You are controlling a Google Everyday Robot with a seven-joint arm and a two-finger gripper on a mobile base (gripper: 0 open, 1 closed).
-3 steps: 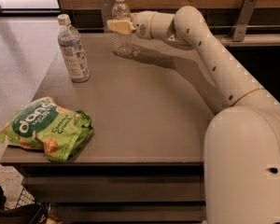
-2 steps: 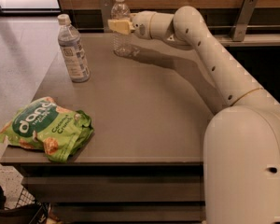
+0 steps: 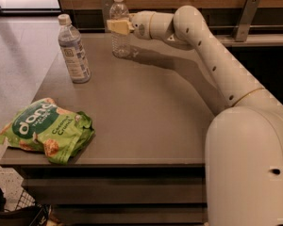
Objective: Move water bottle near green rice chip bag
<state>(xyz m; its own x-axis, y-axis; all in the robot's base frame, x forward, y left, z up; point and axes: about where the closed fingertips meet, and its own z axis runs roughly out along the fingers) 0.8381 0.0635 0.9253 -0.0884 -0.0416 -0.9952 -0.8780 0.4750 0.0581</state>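
The gripper (image 3: 117,26) is clasping the water bottle (image 3: 121,44) around its upper body as it is standing at the desk's (image 3: 146,107) far edge, well apart from the green rice chip bag (image 3: 45,128), which is lying at the near-left corner in front of a grey-labelled bottle (image 3: 73,51).

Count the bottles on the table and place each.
2. The water bottle stands at the far edge of the table, the gripper at its midsection; the grey-labelled bottle stands nearer, by the left edge.

Gripper (image 3: 119,26) at far water bottle (image 3: 120,44)
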